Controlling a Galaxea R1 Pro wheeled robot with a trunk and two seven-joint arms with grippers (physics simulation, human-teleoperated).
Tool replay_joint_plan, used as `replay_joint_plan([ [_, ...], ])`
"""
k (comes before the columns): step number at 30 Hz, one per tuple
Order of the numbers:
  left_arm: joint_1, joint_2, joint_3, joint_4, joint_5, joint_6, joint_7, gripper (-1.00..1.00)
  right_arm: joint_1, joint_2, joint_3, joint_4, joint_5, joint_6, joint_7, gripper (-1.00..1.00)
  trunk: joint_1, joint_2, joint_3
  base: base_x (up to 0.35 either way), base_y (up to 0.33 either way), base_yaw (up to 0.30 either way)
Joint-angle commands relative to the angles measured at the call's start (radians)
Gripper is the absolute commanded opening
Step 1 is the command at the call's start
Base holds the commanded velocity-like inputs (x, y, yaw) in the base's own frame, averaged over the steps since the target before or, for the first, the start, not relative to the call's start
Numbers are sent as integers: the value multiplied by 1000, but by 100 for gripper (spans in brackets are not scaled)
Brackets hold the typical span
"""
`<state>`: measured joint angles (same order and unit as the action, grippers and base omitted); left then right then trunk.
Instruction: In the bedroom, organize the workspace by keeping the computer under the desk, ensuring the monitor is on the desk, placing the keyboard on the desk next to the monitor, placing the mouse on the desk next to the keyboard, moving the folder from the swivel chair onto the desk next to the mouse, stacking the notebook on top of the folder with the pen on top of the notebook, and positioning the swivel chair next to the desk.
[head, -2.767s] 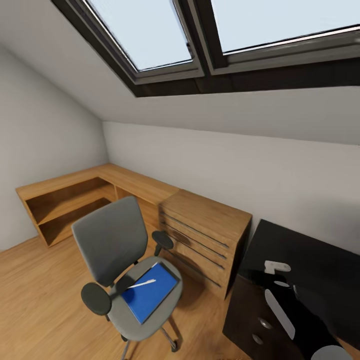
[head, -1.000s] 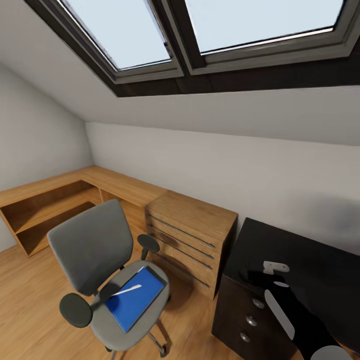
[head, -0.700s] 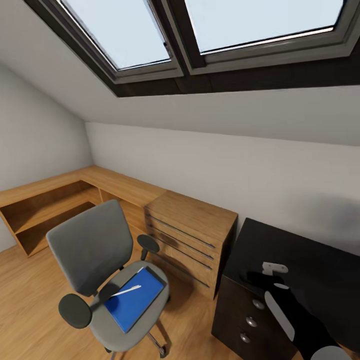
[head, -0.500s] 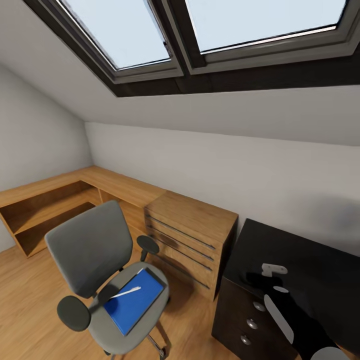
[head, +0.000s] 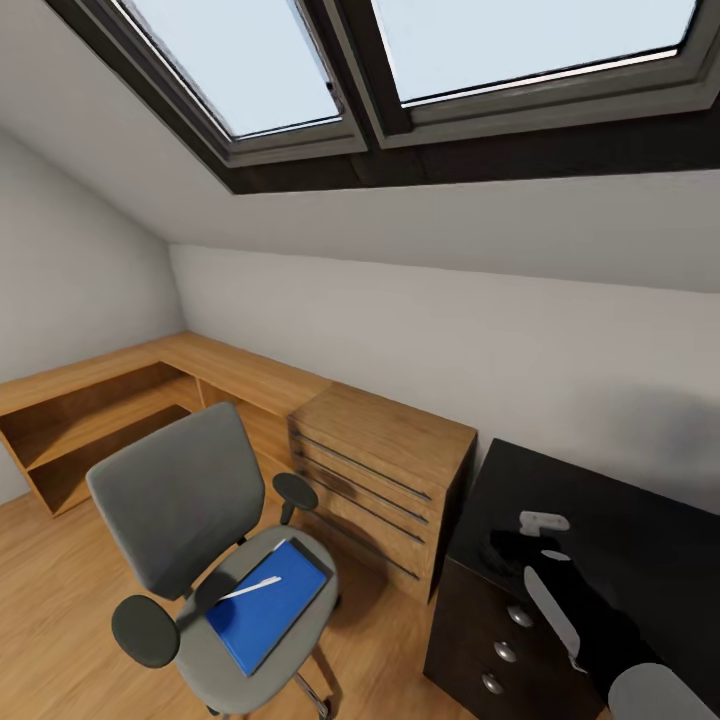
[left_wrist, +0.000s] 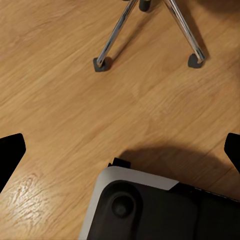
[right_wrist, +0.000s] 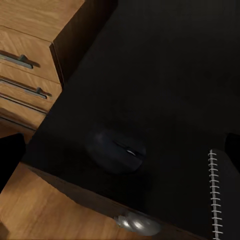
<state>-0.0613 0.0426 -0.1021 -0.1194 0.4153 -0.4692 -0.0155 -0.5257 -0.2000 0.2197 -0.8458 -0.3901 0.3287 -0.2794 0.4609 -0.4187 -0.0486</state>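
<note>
The grey swivel chair (head: 190, 500) stands on the wood floor at the lower left, apart from the black desk (head: 620, 520) at the right. On its seat lies the blue folder (head: 262, 605), with the whitish pen (head: 250, 587) on top of it. My right gripper (head: 525, 540) hovers over the desk's near corner; in the right wrist view this gripper (right_wrist: 120, 150) is open above the black mouse (right_wrist: 117, 150). Beside the mouse lies the dark spiral-bound notebook (right_wrist: 227, 200). My left gripper (left_wrist: 120, 150) is open over the floor, near the chair's chrome legs (left_wrist: 117, 32).
A wooden chest of drawers (head: 385, 465) stands between chair and desk, and low wooden shelving (head: 90, 410) runs along the left wall. The desk's black drawers carry silver knobs (head: 508, 650). A sloped ceiling with skylights (head: 400, 70) hangs overhead. My own base (left_wrist: 150, 210) is below the left wrist.
The camera swung right early on, then held nearly still. My right arm has edged a little farther over the desk. Folder and pen stay on the chair seat.
</note>
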Motion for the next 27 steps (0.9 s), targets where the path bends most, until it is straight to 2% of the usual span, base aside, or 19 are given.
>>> replay_joint_plan([
  [1,-1,0,-8,1,11,-4,-1,100,-34,-1,6,17,-10,29,-10,100,1,-2,-2,2,0,0],
  [4,-1,0,-8,1,11,-4,-1,100,-89,0,6,74,-12,53,-9,100,1,-2,-2,0,0,0],
  [5,-1,0,-8,1,11,-4,-1,100,-132,0,6,129,-13,62,-9,100,1,-2,-2,0,0,0],
  [7,-1,0,-8,1,11,-5,-1,100,-181,3,5,190,-15,68,-8,100,1,-2,-2,0,0,0],
  [9,-1,0,-8,1,11,-5,-1,100,-233,11,5,250,-17,72,-7,100,1,-2,-2,0,0,0],
  [10,-1,1,-8,1,11,-5,-1,100,-282,20,6,305,-17,75,-7,100,1,-2,-2,0,0,0],
  [14,-1,11,-7,1,12,-6,-1,100,-376,37,6,421,-14,77,-5,100,1,-2,-2,0,0,0],
  [19,-1,26,-6,1,13,-7,-1,100,-432,43,6,487,-16,81,6,100,12,-23,-12,0,0,0],
  [27,-1,40,-5,1,19,-8,-1,100,-451,45,4,532,-18,84,20,100,43,-79,-37,0,0,0],
])
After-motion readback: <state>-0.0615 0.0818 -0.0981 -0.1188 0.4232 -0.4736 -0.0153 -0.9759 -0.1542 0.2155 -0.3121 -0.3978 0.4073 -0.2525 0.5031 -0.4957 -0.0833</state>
